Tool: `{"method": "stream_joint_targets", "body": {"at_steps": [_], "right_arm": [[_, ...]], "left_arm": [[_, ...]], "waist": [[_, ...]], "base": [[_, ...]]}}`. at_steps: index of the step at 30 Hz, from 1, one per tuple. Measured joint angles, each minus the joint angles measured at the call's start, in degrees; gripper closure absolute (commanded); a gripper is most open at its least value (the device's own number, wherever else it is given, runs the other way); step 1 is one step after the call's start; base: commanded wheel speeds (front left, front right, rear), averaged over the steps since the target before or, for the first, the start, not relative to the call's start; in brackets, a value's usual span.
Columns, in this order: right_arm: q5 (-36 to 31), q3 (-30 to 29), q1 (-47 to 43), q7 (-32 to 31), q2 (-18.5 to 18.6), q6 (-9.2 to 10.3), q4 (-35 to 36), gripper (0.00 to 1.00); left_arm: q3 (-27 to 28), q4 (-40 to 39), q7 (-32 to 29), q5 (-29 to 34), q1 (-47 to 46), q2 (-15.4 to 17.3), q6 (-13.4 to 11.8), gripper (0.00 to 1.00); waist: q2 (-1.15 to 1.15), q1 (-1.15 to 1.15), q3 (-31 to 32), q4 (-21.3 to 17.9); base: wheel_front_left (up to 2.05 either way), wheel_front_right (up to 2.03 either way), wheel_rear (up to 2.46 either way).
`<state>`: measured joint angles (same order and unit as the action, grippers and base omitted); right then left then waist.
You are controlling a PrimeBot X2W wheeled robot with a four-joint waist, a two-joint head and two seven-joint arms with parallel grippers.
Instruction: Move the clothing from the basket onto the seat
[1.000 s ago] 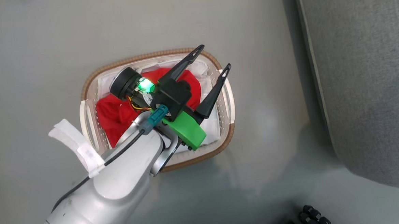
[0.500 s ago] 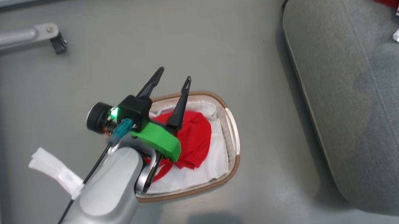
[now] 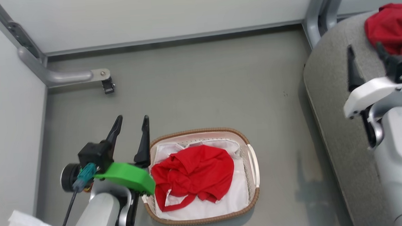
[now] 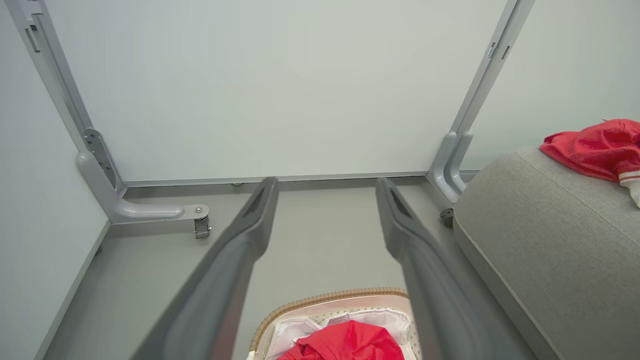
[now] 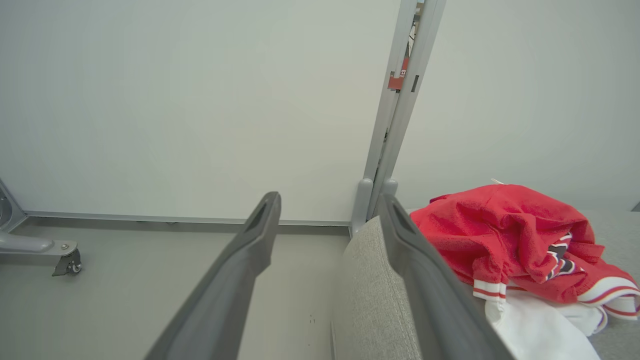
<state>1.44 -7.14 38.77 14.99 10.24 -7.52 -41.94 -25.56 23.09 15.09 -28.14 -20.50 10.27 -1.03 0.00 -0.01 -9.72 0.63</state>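
A red piece of clothing [image 3: 194, 175] lies crumpled in the white basket [image 3: 253, 165] on its white liner; the left wrist view catches the clothing [image 4: 350, 342] and the basket's brown rim [image 4: 325, 296] at the bottom edge. My left gripper [image 3: 132, 118] stands open and empty just left of the basket, above the floor, its fingers [image 4: 250, 235] spread wide. More red-and-white clothing [image 3: 392, 27] [image 5: 510, 235] rests on the grey seat [image 3: 327, 85] [image 5: 375, 300]. My right gripper [image 3: 364, 49] [image 5: 330, 200] hovers open over the seat's near edge, just left of that clothing, holding nothing.
White wall panels close off the back and left. A grey frame leg with a small caster [image 3: 106, 84] juts onto the floor at the back left. An upright grey post [image 3: 318, 14] stands by the seat's far corner. Bare grey floor [image 3: 203, 92] lies beyond the basket.
The head camera has swung, bringing the walls into view. My left gripper has come off the top of the basket to its left side. The right arm now shows over the seat.
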Motion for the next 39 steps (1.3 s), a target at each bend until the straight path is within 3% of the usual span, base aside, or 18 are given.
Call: {"method": "stream_joint_targets", "body": {"at_steps": [9, 14, 23, 39], "right_arm": [[-0.4, -0.3, -15.2, 0.1, -7.1, 0.00, 14.9, 0.00], [4.6, 3.4, -23.0, 0.1, -7.4, 0.00, 19.1, 0.00], [6.7, 6.9, -32.5, 0.1, -7.5, 0.00, 24.3, 0.00], [8.4, 8.3, -35.9, 0.1, -7.5, 0.00, 26.0, 0.00]], "left_arm": [[8.1, -1.1, 0.0, 1.8, 7.9, -1.6, 0.1, 0.00], [11.7, -2.5, 0.0, 3.1, 11.9, -2.2, 0.6, 0.00], [14.2, -3.6, 0.0, 5.1, 17.6, -3.6, 2.4, 0.00], [16.2, -3.6, 0.0, 6.6, 19.5, -5.0, 3.9, 0.00]], "waist": [[0.00, 0.00, 5.0, 2.2], [0.00, 0.00, 6.7, 2.8], [0.00, 0.00, 9.2, 2.6], [0.00, 0.00, 10.5, 2.1]], "base": [[0.00, 0.00, 0.00], [0.00, 0.00, 0.00], [0.00, 0.00, 0.00], [0.00, 0.00, 0.00]]}}
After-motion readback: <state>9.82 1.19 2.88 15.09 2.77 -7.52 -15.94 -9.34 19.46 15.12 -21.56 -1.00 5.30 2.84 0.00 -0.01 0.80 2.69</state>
